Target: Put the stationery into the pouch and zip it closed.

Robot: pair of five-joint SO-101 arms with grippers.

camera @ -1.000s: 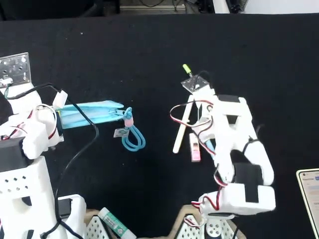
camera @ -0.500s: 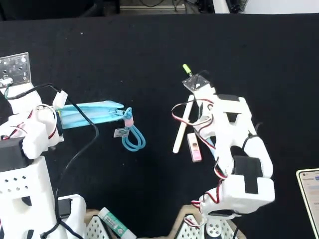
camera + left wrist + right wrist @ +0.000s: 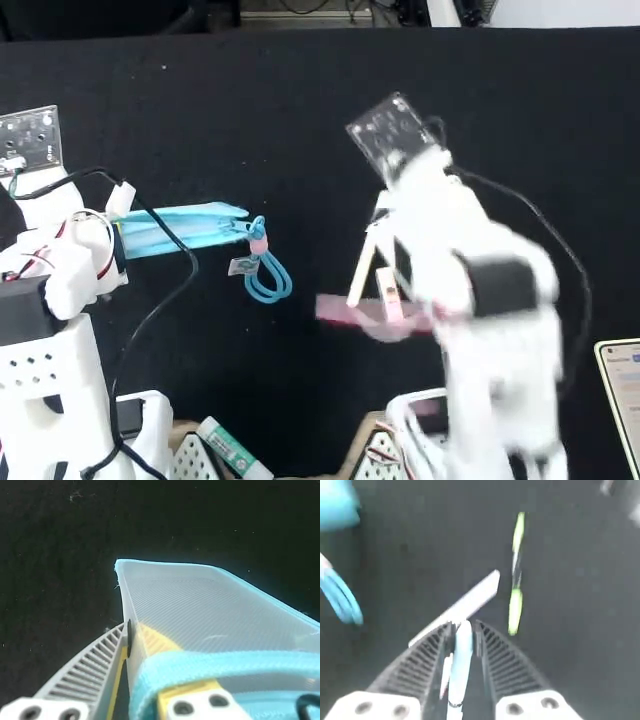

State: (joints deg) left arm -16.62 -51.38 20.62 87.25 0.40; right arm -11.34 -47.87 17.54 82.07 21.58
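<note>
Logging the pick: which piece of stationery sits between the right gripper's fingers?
The white pen, clamped in the right gripper; the green pen and the flat white stick lie beyond it, ungripped.

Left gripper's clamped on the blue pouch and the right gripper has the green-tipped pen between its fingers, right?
Not quite. The right gripper is shut on a white pen, not the green-tipped pen, which lies on the table beyond it, as the right wrist view shows. The left gripper is clamped on the blue pouch, as you said.
</note>
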